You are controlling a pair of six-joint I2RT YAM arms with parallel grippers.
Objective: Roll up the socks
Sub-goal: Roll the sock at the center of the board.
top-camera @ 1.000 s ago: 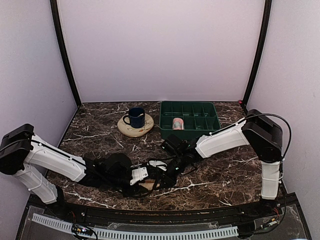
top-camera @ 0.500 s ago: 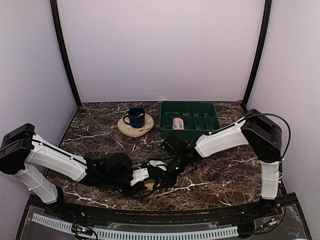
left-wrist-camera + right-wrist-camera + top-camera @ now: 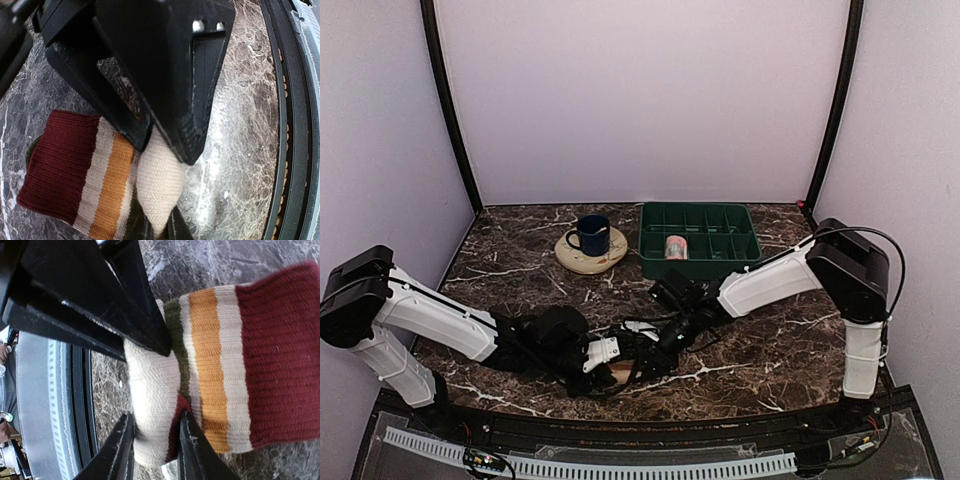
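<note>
A striped sock with maroon, cream, orange and green bands lies on the marble table near the front edge. Its cream toe end is bunched into a fold. My left gripper is shut on the tip of that cream fold. My right gripper is opening around the same cream fold, next to the sock's striped body. The two grippers meet tip to tip over the sock. In the top view the left gripper and right gripper hide most of the sock.
A green compartment tray stands at the back right with one rolled sock in it. A blue mug sits on a round wooden coaster at the back centre. The table's black front rail runs close beside the grippers.
Both arms have shifted slightly to the right with the sock still held between them. The left gripper has closed further and the right gripper is opening.
</note>
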